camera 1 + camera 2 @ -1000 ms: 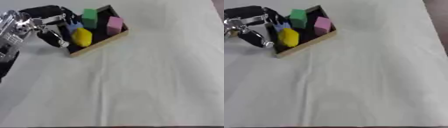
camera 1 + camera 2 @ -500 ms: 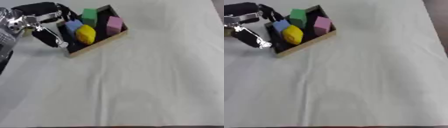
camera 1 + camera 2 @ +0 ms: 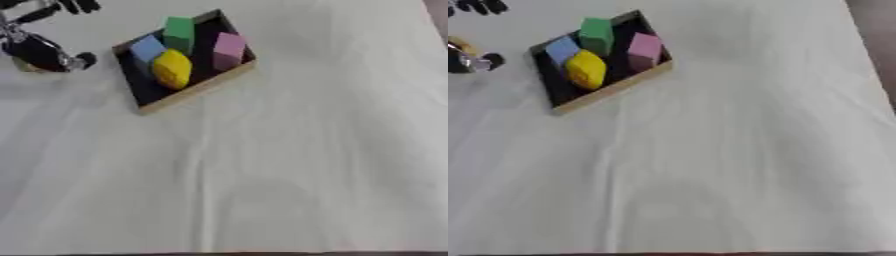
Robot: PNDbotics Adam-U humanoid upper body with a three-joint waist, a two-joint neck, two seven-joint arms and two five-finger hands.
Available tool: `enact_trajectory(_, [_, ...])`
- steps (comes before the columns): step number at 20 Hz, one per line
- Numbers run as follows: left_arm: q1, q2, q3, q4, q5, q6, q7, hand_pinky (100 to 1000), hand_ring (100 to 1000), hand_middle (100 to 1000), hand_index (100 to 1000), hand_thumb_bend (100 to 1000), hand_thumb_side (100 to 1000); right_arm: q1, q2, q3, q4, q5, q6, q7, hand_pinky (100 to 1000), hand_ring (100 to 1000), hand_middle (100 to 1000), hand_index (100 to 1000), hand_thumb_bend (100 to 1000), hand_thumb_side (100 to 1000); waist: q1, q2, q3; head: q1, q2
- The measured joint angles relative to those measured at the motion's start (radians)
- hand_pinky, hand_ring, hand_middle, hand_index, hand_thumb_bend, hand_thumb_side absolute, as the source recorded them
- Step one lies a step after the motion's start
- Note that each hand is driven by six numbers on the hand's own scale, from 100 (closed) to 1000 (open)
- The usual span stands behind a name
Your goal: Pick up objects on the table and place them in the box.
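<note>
Apparently the left robot hand [image 3: 44, 50] held nothing, its grasp unclear; just to its right the box [image 3: 188, 92] held four blocks [image 3: 172, 69] — seemingly light, rigid, best pinched across flat sides.

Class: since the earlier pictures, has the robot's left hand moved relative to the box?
Yes. The left hand, earlier right at the box's left edge, now sits clear of it, further left, with bare table between them.
</note>
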State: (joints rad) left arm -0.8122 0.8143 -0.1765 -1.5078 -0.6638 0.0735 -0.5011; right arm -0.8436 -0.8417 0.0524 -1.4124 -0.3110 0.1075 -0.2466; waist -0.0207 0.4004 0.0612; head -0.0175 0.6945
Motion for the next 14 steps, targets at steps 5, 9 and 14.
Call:
enact_trajectory(5, [0.021,0.032,0.042,0.079,-0.005,0.017,0.026,835,820,796,917,475,178,0.000,-0.002,-0.002,0.000,-0.003,-0.001,-0.001,944,885,872,845,100,641,0.000,0.000,0.002,0.003,0.000])
enact_trajectory(9, [0.023,0.035,0.054,0.133,-0.013,0.020,0.022,838,825,805,920,480,155,-0.001,-0.002,-0.002,-0.001,-0.003,-0.001,-0.001,944,885,872,845,100,637,0.000,0.000,-0.004,0.009,-0.001])
enact_trajectory(14, [0.021,0.036,0.064,0.200,-0.024,0.020,0.011,838,828,811,923,478,170,-0.001,-0.008,-0.002,-0.003,-0.005,-0.001,-0.001,945,885,872,846,100,636,0.000,0.000,-0.008,0.021,-0.002])
